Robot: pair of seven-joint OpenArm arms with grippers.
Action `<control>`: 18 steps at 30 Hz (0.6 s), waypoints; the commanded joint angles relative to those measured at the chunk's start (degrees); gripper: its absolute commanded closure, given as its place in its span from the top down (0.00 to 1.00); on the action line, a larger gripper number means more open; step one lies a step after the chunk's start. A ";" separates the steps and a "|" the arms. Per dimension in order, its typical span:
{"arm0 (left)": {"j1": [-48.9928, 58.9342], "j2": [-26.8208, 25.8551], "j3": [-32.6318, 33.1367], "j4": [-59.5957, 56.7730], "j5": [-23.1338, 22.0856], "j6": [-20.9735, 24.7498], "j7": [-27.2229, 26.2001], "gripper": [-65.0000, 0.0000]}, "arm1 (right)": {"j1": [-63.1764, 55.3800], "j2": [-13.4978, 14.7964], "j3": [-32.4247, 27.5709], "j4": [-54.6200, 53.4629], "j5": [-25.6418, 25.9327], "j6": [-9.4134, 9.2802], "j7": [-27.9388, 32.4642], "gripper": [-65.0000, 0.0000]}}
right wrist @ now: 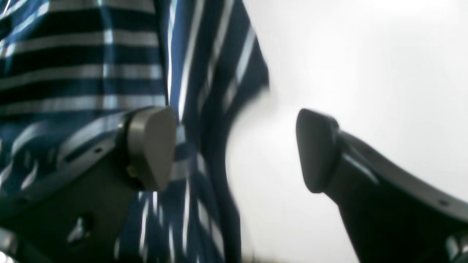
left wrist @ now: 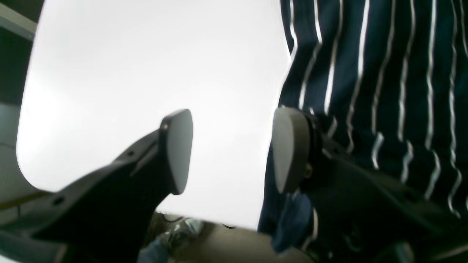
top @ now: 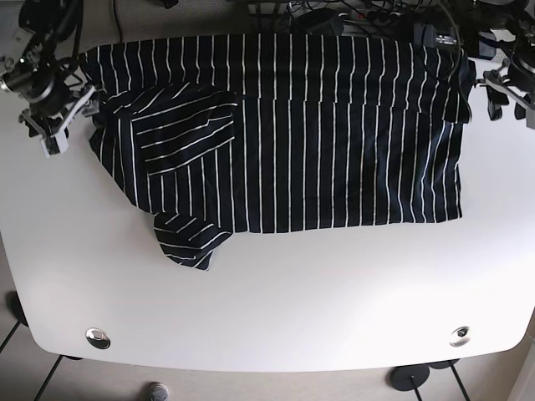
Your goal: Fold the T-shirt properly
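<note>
Lying: T-shirt (top: 284,134) spread on white bench (top: 276,309), far hem folded over
Left pincer (left wrist: 232,149): spread, empty, at shirt edge
Right pincer (right wrist: 236,149): spread, empty, beside sleeve
Risk: uneven pinch dragging cloth, skewing fold; loose sleeve (top: 188,241) bunching

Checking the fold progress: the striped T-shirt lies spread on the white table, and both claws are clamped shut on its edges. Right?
Not quite. The T-shirt does lie spread on the white table, but both wrist views show the left claw and right claw open at its edges, gripping nothing.
</note>
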 commanded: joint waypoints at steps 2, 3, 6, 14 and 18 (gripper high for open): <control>-5.37 -0.58 5.19 0.65 4.85 -0.08 -0.88 0.50 | 10.11 0.06 -4.85 -5.63 -3.19 0.08 0.83 0.75; -7.56 -0.41 7.39 0.65 6.88 -0.08 -0.88 0.50 | 13.45 -0.56 -5.99 -8.18 -4.51 0.08 1.09 0.75; -11.43 0.38 12.40 0.65 12.77 -0.08 -0.88 0.50 | 23.83 -1.97 -6.78 -16.71 -9.17 0.08 1.26 0.75; -14.60 2.58 18.29 0.57 20.15 -0.08 -0.96 0.50 | 44.22 -2.58 -12.14 -49.94 -17.78 0.08 16.12 0.75; -14.68 2.41 18.38 0.57 20.15 -0.08 -0.96 0.50 | 46.59 -3.02 -15.75 -60.67 -17.87 0.08 24.12 0.74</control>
